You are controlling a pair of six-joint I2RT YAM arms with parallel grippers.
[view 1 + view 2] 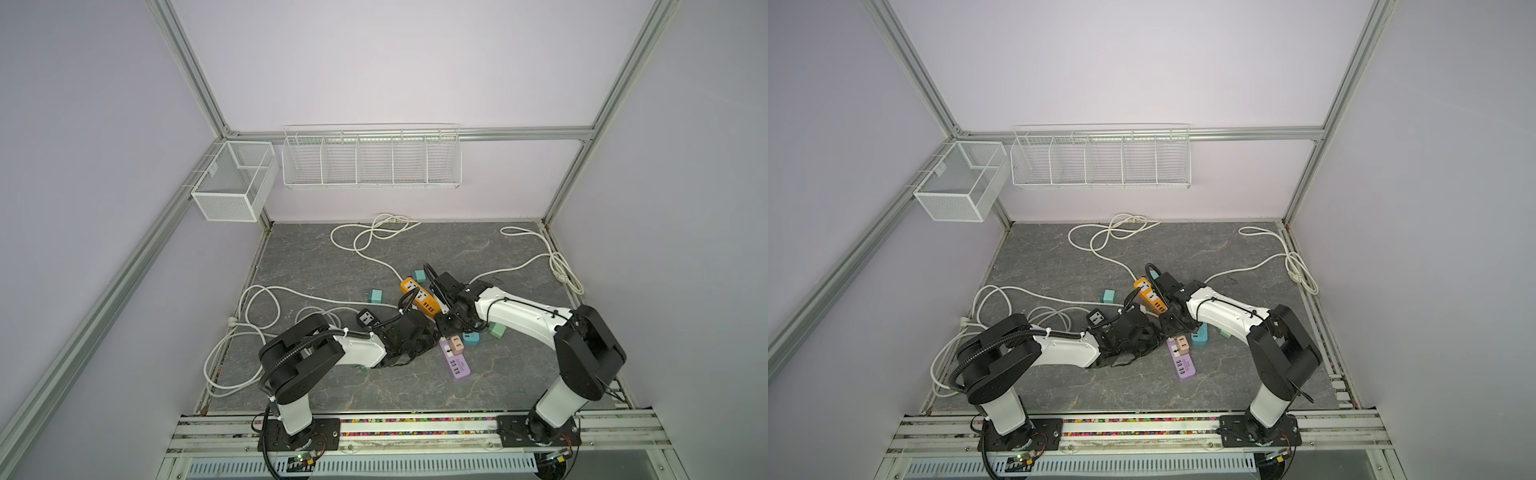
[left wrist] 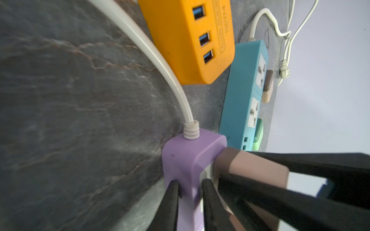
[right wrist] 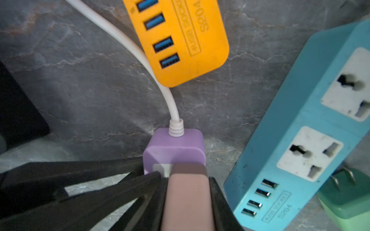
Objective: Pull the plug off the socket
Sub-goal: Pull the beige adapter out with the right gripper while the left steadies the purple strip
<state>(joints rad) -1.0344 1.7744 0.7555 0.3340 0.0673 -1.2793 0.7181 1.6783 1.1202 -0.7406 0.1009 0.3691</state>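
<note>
The socket is a purple power strip (image 1: 459, 368) (image 1: 1185, 368) lying on the grey table, with a white cord at one end. A pink plug (image 1: 456, 345) (image 1: 1182, 344) sits in its outlet near that cord end. My left gripper (image 2: 190, 186) is shut across the sides of the purple strip (image 2: 186, 156), just behind the cord end. My right gripper (image 3: 188, 190) is shut on the pink plug (image 3: 188, 200), one finger on each side. The two grippers meet over the strip, and the right fingers (image 2: 300, 162) show clamped on the plug (image 2: 258, 168) in the left wrist view.
An orange strip (image 1: 419, 296) and a blue strip (image 3: 300, 140) lie close beside the purple one. A green plug (image 3: 348, 202) lies loose by the blue strip, and teal plugs (image 1: 376, 296) lie further left. White cords (image 1: 257, 316) loop over the table. Wire baskets (image 1: 370, 160) hang on the back wall.
</note>
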